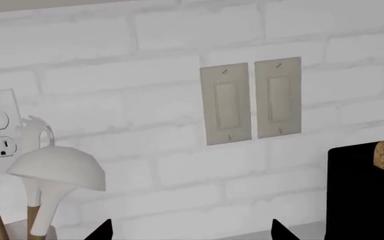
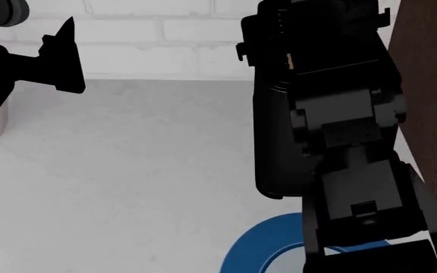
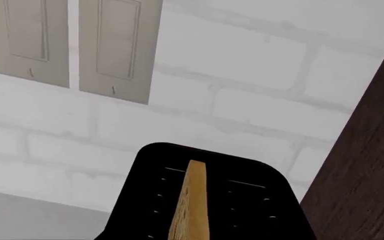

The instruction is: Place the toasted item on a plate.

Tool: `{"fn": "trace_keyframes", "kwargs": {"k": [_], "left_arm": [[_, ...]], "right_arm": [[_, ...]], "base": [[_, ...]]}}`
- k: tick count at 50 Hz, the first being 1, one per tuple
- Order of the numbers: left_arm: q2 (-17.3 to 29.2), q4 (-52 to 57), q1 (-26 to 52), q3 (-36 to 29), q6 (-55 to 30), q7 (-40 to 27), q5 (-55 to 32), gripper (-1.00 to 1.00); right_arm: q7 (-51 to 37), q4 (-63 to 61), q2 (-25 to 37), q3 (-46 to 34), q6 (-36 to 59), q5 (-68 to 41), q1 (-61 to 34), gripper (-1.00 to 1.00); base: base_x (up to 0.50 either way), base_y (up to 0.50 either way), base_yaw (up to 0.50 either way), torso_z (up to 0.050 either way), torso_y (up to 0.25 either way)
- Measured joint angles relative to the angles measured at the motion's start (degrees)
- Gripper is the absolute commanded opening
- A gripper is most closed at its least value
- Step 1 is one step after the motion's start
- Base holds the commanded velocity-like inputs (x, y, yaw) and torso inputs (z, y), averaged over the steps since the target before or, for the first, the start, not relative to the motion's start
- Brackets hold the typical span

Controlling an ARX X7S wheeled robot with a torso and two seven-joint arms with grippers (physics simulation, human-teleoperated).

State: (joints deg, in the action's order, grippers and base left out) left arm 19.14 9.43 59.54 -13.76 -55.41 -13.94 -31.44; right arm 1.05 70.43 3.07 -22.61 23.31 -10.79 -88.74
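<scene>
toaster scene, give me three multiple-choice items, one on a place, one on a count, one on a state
1. Where is the bread slice?
A. standing in the slot of the black toaster
B. lying on the plate
C. on the counter

2. How many beige wall switches show in the left wrist view?
A. one
B. two
C. four

3. What is on the visible part of the blue-rimmed plate?
A. the bread slice
B. a whisk
C. nothing that shows

Answers:
1 A: the right wrist view shows the slice edge-on, rising out of the toaster.
2 B: two plates sit side by side on the brick wall.
3 C: the head view shows only bare rim and centre, the rest hidden by the right arm.
</scene>
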Motion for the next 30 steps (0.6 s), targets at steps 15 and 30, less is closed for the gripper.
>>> {"fn": "trace_keyframes", "kwargs": {"k": [15,30], "left_arm": [[0.1,-0.2,-0.1,0.0,0.2,-0.2,-0.2,1.0],[0.2,0.1,0.0,-0.1,-0.1,-0.5,-0.6,1.0]], "right_arm": [[-0.1,0.9,-0.4,0.7,0.3,1.1,-0.1,-1.0],[-0.5,-4.0,0.6,1.3,3.8,0.8,0.9,-1.0]], "base": [[0.0,0.0,0.0,0.0,0.0],[0.0,0.0,0.0,0.0,0.0]]}}
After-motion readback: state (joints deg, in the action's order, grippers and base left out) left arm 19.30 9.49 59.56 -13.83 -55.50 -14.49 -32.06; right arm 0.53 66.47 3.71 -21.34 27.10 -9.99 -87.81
